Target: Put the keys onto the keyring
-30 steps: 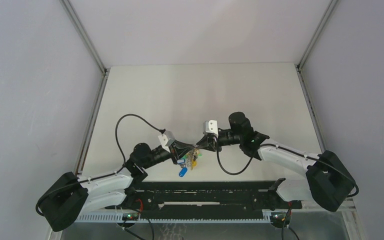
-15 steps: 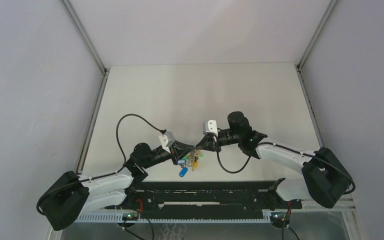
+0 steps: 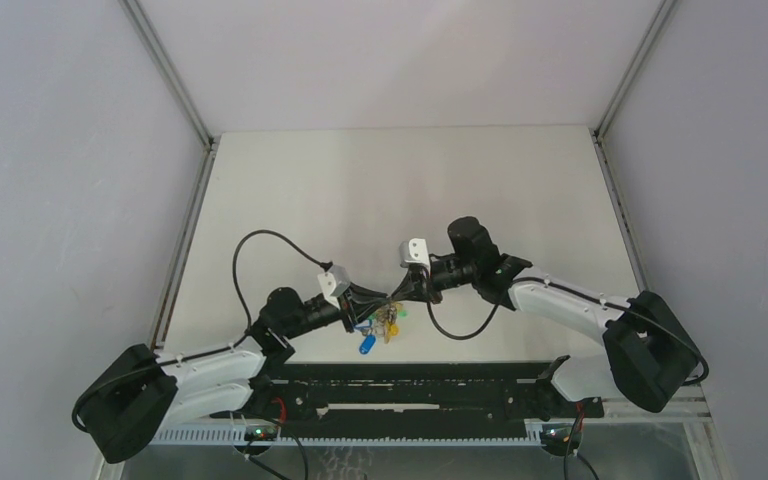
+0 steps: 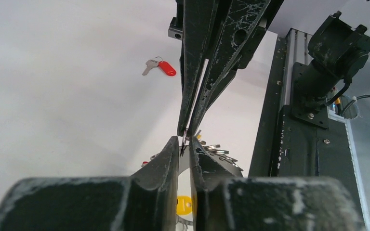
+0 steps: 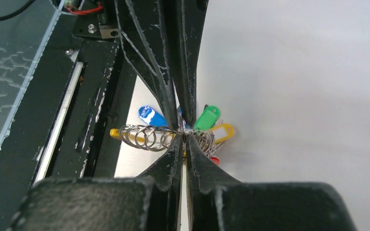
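The keyring [image 5: 144,137] hangs above the table [image 3: 410,190], near its near-middle edge, between two grippers meeting tip to tip. The right gripper [image 5: 185,139] is clamped on its wire, likely steadying it. The left gripper [image 4: 183,143] shows a sliver of gap, so its grip is unclear. A red key [image 4: 163,68] lies apart, unthreaded.

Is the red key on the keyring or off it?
Off: the red key lies alone on the table, well apart from the keyring.
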Tool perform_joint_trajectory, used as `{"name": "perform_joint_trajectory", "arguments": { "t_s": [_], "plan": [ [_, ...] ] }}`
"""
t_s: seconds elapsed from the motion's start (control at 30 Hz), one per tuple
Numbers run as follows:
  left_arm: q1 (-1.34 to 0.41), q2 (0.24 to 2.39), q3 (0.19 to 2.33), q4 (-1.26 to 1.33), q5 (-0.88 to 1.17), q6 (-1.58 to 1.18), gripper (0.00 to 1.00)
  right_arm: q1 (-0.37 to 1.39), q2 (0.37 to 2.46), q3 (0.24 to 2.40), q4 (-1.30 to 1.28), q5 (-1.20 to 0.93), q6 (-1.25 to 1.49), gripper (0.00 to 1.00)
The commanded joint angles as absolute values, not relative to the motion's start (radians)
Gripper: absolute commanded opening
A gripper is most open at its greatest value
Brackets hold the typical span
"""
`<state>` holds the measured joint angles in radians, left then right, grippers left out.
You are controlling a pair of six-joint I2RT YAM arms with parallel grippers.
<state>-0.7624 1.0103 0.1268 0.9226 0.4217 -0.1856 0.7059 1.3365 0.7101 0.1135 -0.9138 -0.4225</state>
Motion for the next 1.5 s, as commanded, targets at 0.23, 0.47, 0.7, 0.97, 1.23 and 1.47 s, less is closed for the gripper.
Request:
{"name": "perform_joint_trajectory", "arguments": {
  "t_s": [0.23,0.47,0.7,0.97,1.23,1.47],
  "plan": [
    [-0.733,0.933,0.187,0.765,0.414,-0.091,0.33,0.722,1.311,0.949,-0.368,-0.717,-0.617,0.00],
    [-0.695,0.930,0.209,0.766,0.477,-0.090,0.37,0.768,1.340,1.066,-0.584,-0.586,-0.670,0.00],
    [-0.664,0.919,0.242,0.784,0.496,-0.080,0.40,0.772,1.387,1.156,-0.678,-0.589,-0.709,0.00],
    [-0.664,1.069,0.299,0.885,0.604,-0.093,0.39,0.769,1.426,1.156,-0.661,-0.632,-0.734,0.00],
    [-0.664,1.159,0.329,0.898,0.633,-0.078,0.36,0.765,1.434,1.141,-0.635,-0.662,-0.751,0.00],
    [-0.664,1.214,0.359,0.898,0.671,-0.074,0.29,0.764,1.433,1.131,-0.624,-0.670,-0.752,0.00]
  ]
}}
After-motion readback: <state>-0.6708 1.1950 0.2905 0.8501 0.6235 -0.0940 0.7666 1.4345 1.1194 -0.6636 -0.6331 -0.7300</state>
